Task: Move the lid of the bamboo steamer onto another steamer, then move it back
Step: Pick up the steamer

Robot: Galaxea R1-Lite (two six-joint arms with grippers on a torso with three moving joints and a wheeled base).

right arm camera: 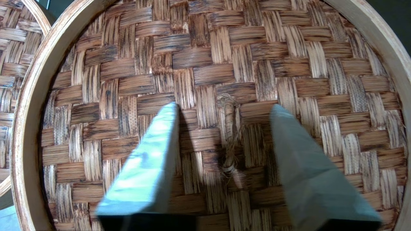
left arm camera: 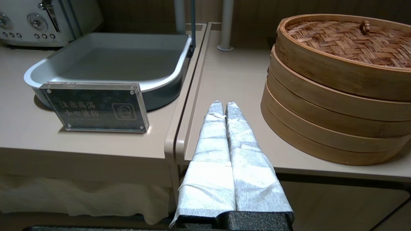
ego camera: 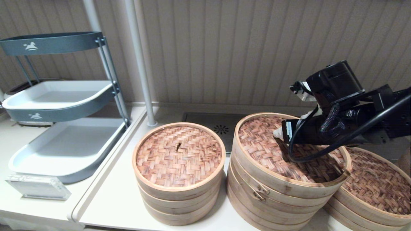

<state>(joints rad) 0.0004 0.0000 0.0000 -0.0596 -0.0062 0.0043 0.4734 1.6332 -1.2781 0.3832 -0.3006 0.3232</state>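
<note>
- Right gripper hung just over the bamboo steamer lid, fingers spread apart, empty.
- Lid sat on the tall clasp stack in the middle; its centre knot lay directly below, between the fingers, its long axis running along them.
- Other steamer stood just beside, to the right.
- Left gripper parked off the counter edge, fingers pressed together; right arm clearly nearer.

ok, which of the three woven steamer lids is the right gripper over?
The large reddish-brown woven bamboo lid on the middle, tallest stack, the one with the metal clasp. The right gripper hangs open astride its centre knot.
</note>
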